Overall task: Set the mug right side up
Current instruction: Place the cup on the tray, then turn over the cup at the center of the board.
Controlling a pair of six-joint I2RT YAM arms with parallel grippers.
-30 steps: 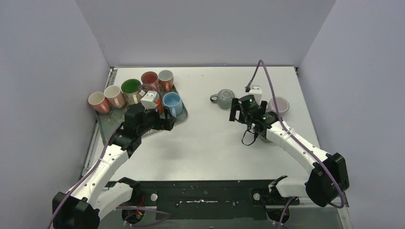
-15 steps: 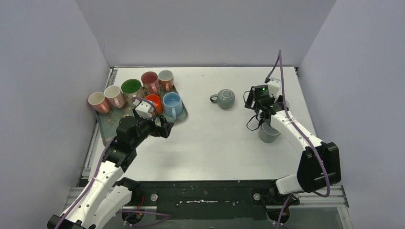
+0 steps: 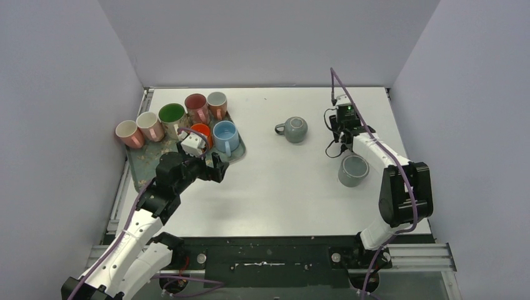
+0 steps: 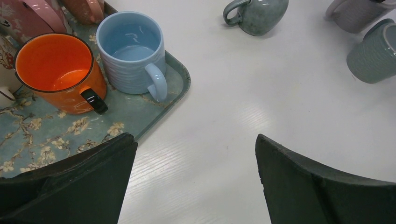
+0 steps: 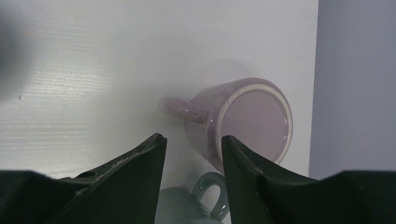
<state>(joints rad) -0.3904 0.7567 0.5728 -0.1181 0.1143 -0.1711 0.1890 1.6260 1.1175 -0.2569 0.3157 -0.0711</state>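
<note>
I see the pale lilac ceramic mug standing upside down on the white tabletop, close to its right edge. My right gripper hangs over the mug's handle with its fingers a little apart, grasping nothing. The left gripper has its fingers fully released at the corner of the flowered tray.

Top cam high, near edge, whole table; L wrist low by tray; R wrist close over lilac mug

no readable text, brand, number or sign in any view, tray floral print only, blue mug and orange mug on tray unlettered
</note>
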